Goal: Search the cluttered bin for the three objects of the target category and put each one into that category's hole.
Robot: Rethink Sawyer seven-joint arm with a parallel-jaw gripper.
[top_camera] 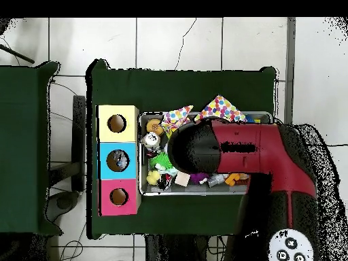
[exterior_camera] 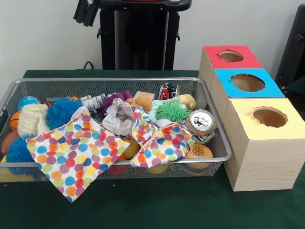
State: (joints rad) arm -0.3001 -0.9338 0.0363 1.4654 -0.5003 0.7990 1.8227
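You see a shiny silver wire-mesh metal bin (exterior_camera: 215, 125), matt polka-dot cloth (exterior_camera: 71, 155), and pale wood-grain boxes (exterior_camera: 259, 164) on green felt (exterior_camera: 157, 205).

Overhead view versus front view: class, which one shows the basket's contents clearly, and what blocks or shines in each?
Front view: the basket is evenly lit and unobstructed, with glare on the can top. Overhead view: the arm covers most of the basket, leaving its box-side end, the spotted cloth and a strip of toys along the lower edge showing.

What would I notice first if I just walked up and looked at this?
Probably the polka-dot cloth spilling over the front rim of the cluttered bin, with a fuzzy blue ball behind it. Next, the three boxes beside the bin: red, blue and yellow, each with a round hole.
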